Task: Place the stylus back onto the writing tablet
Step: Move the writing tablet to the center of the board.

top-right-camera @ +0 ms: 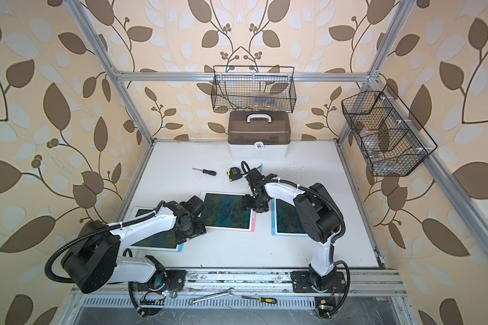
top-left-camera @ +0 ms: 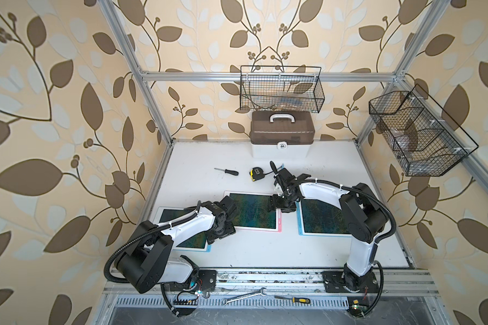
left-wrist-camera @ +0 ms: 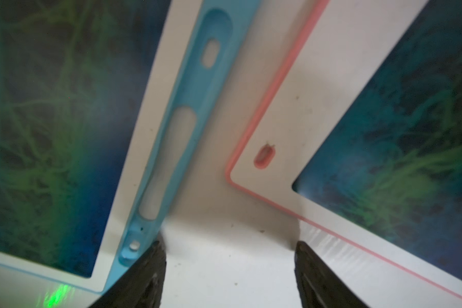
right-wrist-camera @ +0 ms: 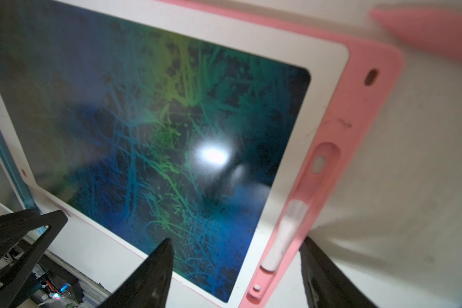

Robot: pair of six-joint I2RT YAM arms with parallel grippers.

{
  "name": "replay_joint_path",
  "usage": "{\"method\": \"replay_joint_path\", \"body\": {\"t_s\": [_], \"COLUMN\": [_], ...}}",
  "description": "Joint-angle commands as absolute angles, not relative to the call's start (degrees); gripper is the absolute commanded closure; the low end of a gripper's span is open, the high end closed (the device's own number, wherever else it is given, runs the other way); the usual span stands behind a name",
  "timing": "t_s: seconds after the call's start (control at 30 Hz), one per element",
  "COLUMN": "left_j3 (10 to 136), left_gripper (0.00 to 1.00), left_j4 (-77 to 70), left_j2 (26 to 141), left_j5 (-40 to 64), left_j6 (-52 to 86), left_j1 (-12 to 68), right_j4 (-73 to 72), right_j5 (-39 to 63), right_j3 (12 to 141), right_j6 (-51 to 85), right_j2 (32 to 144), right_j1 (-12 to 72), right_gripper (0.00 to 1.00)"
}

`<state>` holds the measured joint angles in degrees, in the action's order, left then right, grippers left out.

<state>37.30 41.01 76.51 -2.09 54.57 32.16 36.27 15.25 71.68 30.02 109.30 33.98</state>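
In both top views, the left arm (top-left-camera: 186,225) stretches low over the left one of three writing tablets, with the left end effector (top-left-camera: 219,235) beside the pink-edged middle tablet (top-left-camera: 254,211). The right arm (top-left-camera: 321,191) folds back, its right end effector (top-left-camera: 282,206) above that tablet's far right corner.

Left wrist view: fingers parted, holding nothing, above the table (left-wrist-camera: 230,266).

Right wrist view: fingers parted, holding nothing. One pink stylus (right-wrist-camera: 424,29), blurred, lies on the table just beyond the corner. It runs roughly along the tablet's far edge, narrower end toward it.

White arm shells (top-left-camera: 189,228), black joints (top-left-camera: 361,216), ribbed black conduits (top-left-camera: 106,268), white zip ties (top-left-camera: 341,186)
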Motion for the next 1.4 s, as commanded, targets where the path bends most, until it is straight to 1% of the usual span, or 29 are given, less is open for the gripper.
{"method": "replay_joint_path", "body": {"t_s": [0.0,0.23,0.37,0.63,0.87,1.37], "left_j3": [38.78,44.11,46.66,50.8,54.78,60.71], "left_gripper": [0.23,0.23,0.23,0.23,0.23,0.23], "left_j4": [43.94,44.85,44.84,45.42,43.74,42.32], "left_j2": [73.85,73.3,72.07,69.43,71.77,77.24], "left_j5": [-4.32,-1.88,-1.85,-6.44,-6.59,-3.87], "left_j6": [54.78,49.04,47.4,46.18,44.9,41.91], "left_j1": [31.87,32.0,32.06,32.07,32.0,32.17], "right_j4": [36.65,35.26,33.94,35.26,34.05,32.0], "right_j5": [15.5,14.25,14.12,9.31,6.54,5.01], "right_j3": [72.16,71.41,68.6,64.88,60.07,52.87], "right_j6": [30.71,33.53,34.29,32.52,34.35,32.65], "right_j2": [110.82,105.79,105.33,105.59,101.97,95.54], "right_j1": [34.64,30.53,28.32,29.08,27.33,14.55], "right_gripper": [0.25,0.25,0.25,0.25,0.25,0.25]}}
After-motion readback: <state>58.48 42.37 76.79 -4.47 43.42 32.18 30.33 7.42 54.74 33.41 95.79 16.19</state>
